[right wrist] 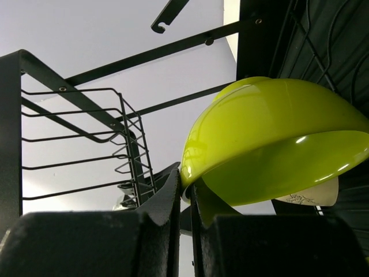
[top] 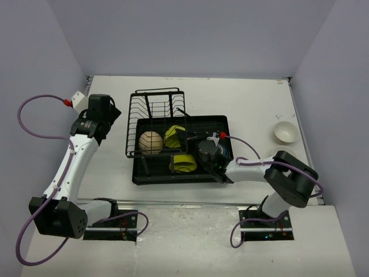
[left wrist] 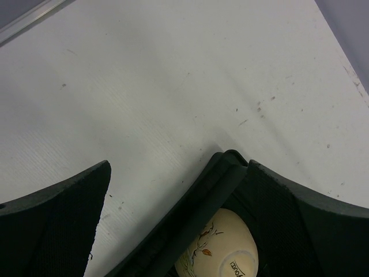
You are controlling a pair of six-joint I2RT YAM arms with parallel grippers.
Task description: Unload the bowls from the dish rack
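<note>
The right pincer (right wrist: 185,187) is clamped on the rim of a green bowl (right wrist: 271,144) that stands on edge in the rack (top: 155,109)'s tray (top: 150,173), mostly hiding a pale bowl (right wrist: 311,194). The left pincer (left wrist: 181,164) gapes wide above the table (left wrist: 173,86) at the tray corner. There a cream bowl (left wrist: 222,245) shows its base, half cut off, its stamped word illegible.
</note>
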